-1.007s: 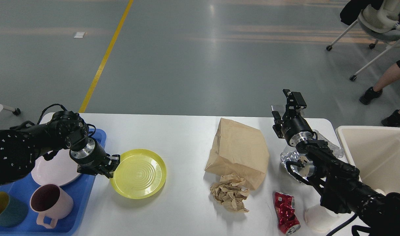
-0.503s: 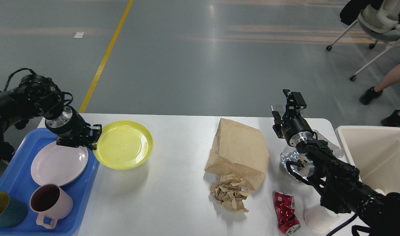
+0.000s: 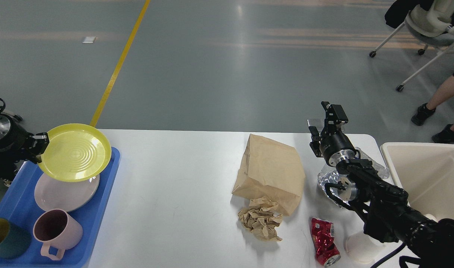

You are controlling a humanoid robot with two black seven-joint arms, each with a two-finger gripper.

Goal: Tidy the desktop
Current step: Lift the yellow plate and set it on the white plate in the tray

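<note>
Left gripper [image 3: 38, 146] pinches the yellow plate [image 3: 75, 152] at its nine o'clock rim, holding it above the pink plate [image 3: 59, 192] on the blue tray [image 3: 14, 197], while the right gripper [image 3: 329, 121] hangs open-fingered over the desktop [image 3: 174, 208] by the paper bag [image 3: 269, 173].

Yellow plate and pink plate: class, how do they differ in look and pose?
The yellow plate is opaque yellow; the pink plate is opaque pale pink. The yellow plate is held at its rim by the left end effector, above the blue tray; the pink plate lies flat in it. Both are round.
</note>
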